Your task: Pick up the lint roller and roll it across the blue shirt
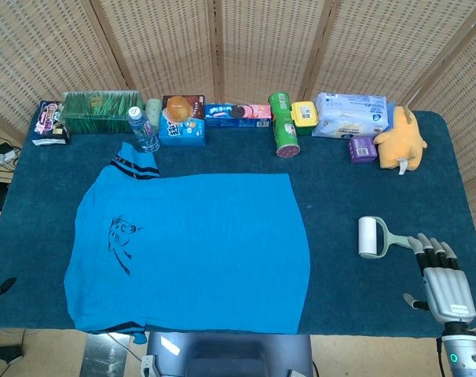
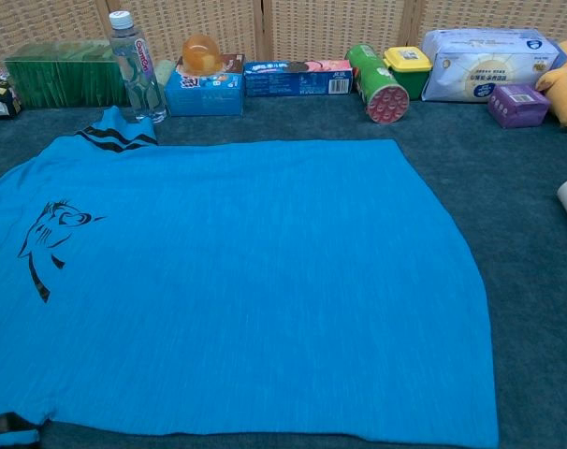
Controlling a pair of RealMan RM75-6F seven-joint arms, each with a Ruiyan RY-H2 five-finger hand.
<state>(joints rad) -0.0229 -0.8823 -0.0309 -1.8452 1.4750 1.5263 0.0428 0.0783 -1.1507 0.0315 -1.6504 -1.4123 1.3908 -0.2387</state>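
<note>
Lint roller (image 1: 372, 236) on desk (image 1: 332, 259) — light, rigid, best grasped by handle — right hand (image 1: 442, 276) open, empty, fingertips at handle end.

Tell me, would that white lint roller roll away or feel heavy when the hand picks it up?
The lint roller looks small and mostly plastic, so probably light. Its white drum is round, so a nudge might roll it, though the looped handle lying flat on the table should limit that. The right hand sits by the handle, not yet gripping it.
</note>
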